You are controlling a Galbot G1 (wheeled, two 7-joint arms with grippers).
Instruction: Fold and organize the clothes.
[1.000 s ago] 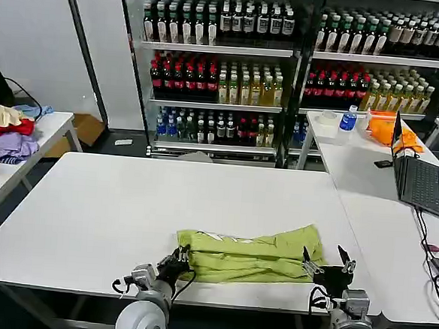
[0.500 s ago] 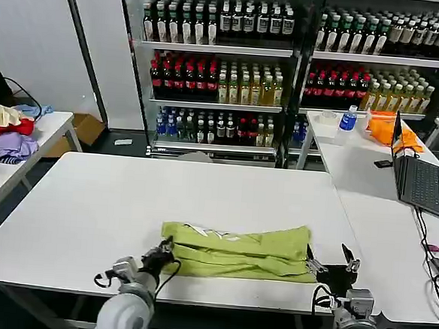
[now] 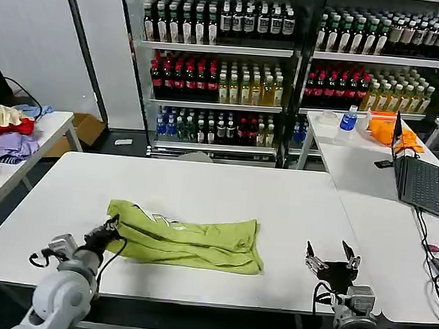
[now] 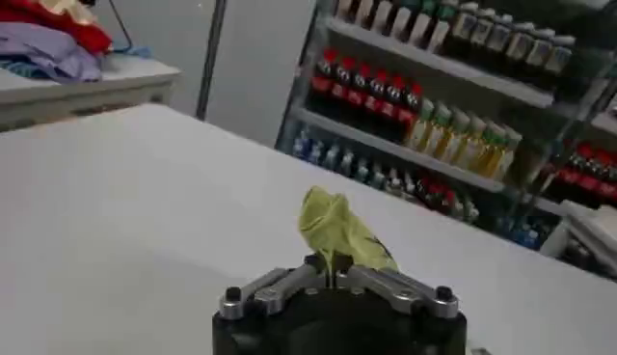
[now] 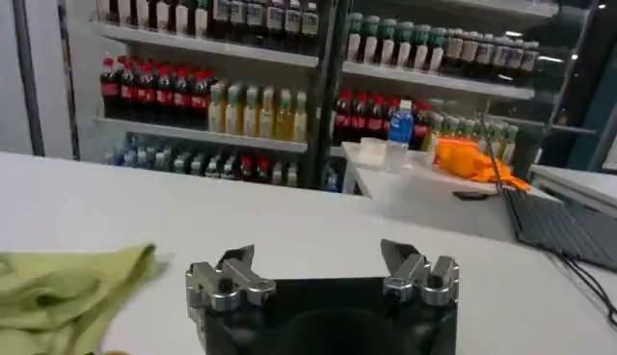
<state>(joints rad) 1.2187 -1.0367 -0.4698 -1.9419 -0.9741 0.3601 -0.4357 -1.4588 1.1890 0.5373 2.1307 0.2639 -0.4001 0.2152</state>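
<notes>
The lime yellow-green T-shirt (image 3: 188,240) lies folded into a long strip on the white table (image 3: 203,190), left of centre near the front edge. A bit of white print shows on its upper left. My left gripper (image 3: 110,228) is shut on the shirt's left end; in the left wrist view the green cloth (image 4: 335,232) rises from between the closed fingers of the left gripper (image 4: 331,270). My right gripper (image 3: 332,257) stands open to the right of the shirt, apart from it. In the right wrist view the right gripper (image 5: 318,262) holds nothing, with the shirt's edge (image 5: 67,289) off to the side.
A side table on the left carries a red, purple and cream garment pile (image 3: 5,133). On the right table are a laptop (image 3: 423,180), an orange cloth (image 3: 388,129) and a water bottle (image 3: 348,118). Shelves of drink bottles (image 3: 286,71) stand behind. Free table surface lies behind the shirt.
My left gripper has dragged the shirt leftward along the table's front. The right gripper has let the shirt's right end slide away and stays put, open.
</notes>
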